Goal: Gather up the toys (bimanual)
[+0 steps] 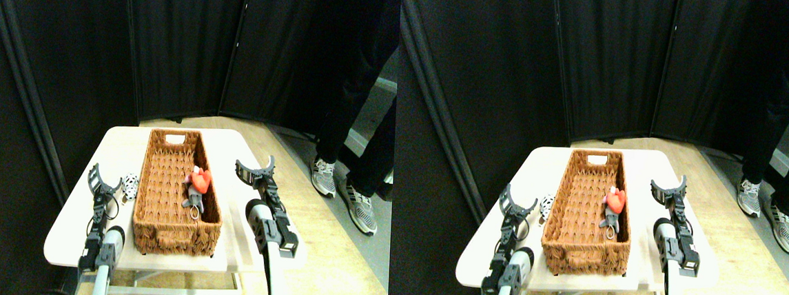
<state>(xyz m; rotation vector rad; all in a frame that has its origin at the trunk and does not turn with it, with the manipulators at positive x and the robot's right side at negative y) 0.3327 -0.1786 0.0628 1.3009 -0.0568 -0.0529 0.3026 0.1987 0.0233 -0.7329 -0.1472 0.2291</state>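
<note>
A long brown woven basket point(175, 186) stands lengthwise on the white table point(70, 226). Inside it, against the right wall, lie a red heart toy point(200, 180) and a grey toy point(192, 199) just below it. A black-and-white spotted toy point(131, 186) lies on the table left of the basket. My left gripper point(104, 183) is open, just left of the spotted toy, with nothing between its jaws. My right gripper point(255, 168) is open and empty, right of the basket, level with the heart.
A person's legs and grey sneakers point(343, 190) stand on the floor at the right of the table. Black curtain panels close off the back and left. A wooden tabletop lies beyond the table's right edge.
</note>
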